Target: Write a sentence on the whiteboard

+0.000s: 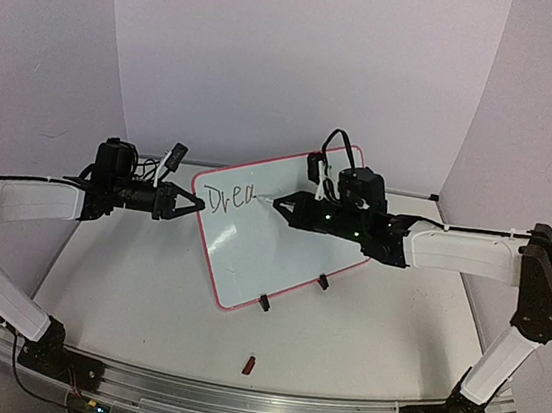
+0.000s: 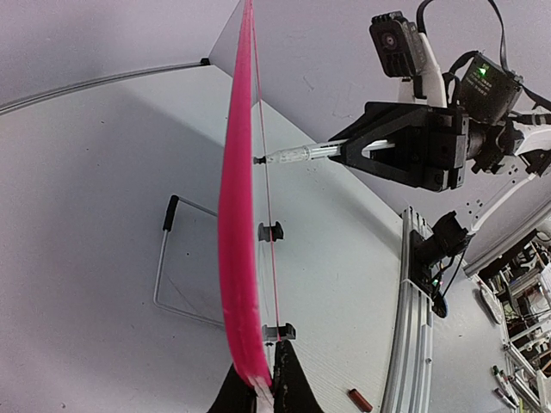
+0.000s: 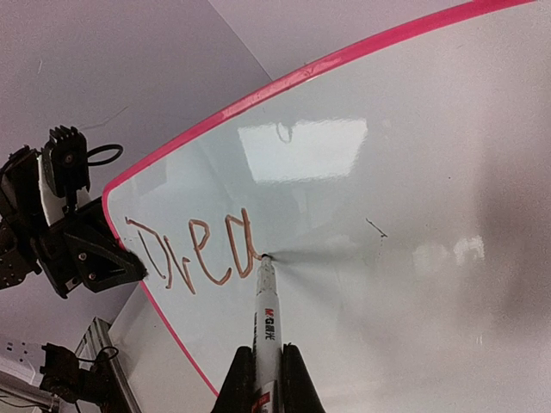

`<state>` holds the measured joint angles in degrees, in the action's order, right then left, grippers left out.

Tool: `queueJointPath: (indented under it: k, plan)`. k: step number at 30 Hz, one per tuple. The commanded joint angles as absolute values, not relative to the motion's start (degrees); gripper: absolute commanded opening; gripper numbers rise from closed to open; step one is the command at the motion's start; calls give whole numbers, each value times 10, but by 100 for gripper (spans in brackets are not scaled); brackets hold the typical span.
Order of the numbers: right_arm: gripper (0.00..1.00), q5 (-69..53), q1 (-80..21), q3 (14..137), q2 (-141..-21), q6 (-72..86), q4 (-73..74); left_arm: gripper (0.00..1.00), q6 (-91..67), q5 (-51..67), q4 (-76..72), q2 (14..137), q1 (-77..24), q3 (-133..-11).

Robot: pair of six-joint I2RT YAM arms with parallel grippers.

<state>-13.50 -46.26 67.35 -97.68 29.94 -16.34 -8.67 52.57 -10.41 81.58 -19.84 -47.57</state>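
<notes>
Two arms meet at the whiteboard (image 1: 290,254), which stands propped on its black clip feet (image 1: 265,303) mid-bench (image 1: 135,290), turned at a slant. The left hand (image 1: 193,206) is pinched onto the board's left edge, on the pink frame. The right hand (image 1: 282,205) is clamped round a marker (image 3: 267,323), whose tip touches the board just after the letters (image 3: 194,254) "Drea". A small red piece (image 1: 249,366) lies in front of the board.

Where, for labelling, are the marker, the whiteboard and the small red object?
marker (image 3: 265,320): right wrist view, barrel.
whiteboard (image 1: 262,257): top external view, bare white face.
small red object (image 1: 248,365): top external view, its middle.
</notes>
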Motion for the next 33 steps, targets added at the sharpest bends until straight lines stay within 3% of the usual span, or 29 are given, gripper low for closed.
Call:
queueJointPath:
  k: [1, 13, 33]
  plan:
    - [0, -104, -459, 675, -946, 287, -158, 0, -21, 521, -75, 811, -214, -479]
    - [0, -130, -439, 684, -898, 263, -141, 0, -21, 520, -74, 812, -214, -479]
    - [0, -192, -429, 738, -966, 261, -142, 0, -16, 515, -69, 817, -215, -483]
